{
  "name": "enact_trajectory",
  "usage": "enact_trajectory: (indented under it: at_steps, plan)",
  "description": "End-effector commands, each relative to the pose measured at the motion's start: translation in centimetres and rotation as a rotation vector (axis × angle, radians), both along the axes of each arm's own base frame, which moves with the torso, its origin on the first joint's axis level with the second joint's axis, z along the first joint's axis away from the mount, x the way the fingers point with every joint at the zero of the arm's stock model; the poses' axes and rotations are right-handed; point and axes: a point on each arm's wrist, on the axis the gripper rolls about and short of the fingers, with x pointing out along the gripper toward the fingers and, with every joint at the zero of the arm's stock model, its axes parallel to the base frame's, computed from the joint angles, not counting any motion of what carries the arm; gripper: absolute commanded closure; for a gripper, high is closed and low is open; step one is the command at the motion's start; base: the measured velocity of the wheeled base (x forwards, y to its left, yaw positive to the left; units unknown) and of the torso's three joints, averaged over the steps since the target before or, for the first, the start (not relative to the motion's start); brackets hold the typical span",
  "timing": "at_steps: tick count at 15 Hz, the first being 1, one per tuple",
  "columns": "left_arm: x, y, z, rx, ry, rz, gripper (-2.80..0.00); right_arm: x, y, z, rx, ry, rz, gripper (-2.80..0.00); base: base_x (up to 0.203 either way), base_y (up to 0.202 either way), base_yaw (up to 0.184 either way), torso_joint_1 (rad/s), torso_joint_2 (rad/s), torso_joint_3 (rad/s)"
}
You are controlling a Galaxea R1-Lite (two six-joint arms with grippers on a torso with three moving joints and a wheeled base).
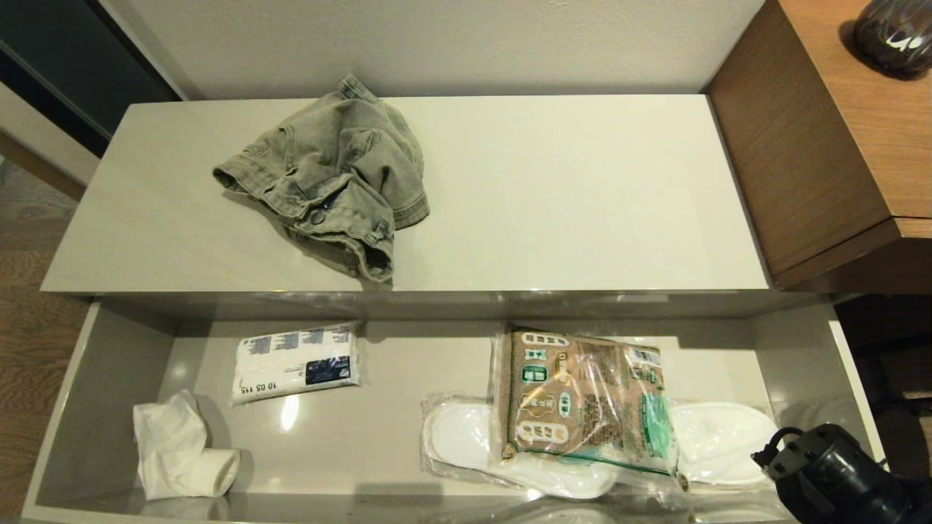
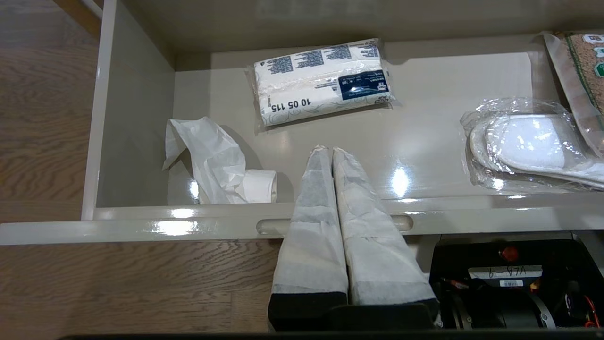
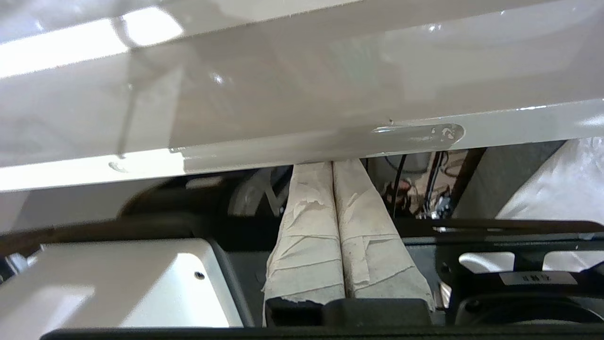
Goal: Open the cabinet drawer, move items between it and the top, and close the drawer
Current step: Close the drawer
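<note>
Denim garment (image 1: 331, 182) lies on top (image 1: 582, 189) (fingers (image 2: 314, 189) away).

The brown printed packet (image 1: 582, 397) covered the middle of the wrapped white slippers (image 1: 466, 437), leaving only their ends visible. The cabinet drawer (image 1: 109, 378) was cut off along its front rim by the head view's lower edge. In the right wrist view, the right gripper (image 3: 332, 163) had its tips hidden behind the drawer front. A dark object (image 1: 895, 33) on the desk (image 1: 874, 131) was cropped at the corner.
</note>
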Motion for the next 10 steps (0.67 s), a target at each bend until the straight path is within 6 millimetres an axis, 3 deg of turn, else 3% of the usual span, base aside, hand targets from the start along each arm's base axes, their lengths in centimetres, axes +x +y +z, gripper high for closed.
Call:
enact_trajectory:
  at_steps: [1, 7, 10]
  plan:
    - [0.0, 0.0, 0.0, 0.000, 0.002, 0.000, 0.00, 0.8, 0.4, 0.9, 0.028, -0.084, -0.041, 0.00, 0.000, 0.000, 0.000, 0.000, 0.00, 0.000]
    - [0.0, 0.0, 0.0, 0.000, 0.002, 0.001, 0.00, 4.2, 2.4, 7.6, 0.125, -0.406, -0.115, 0.00, 0.000, 0.000, 0.000, 0.000, 0.00, 0.000]
    - [0.0, 0.0, 0.0, 0.000, 0.001, 0.001, 0.00, 7.4, 3.5, 14.1, 0.178, -0.614, -0.193, 0.00, 0.000, 0.000, 0.000, 0.000, 0.00, 0.000]
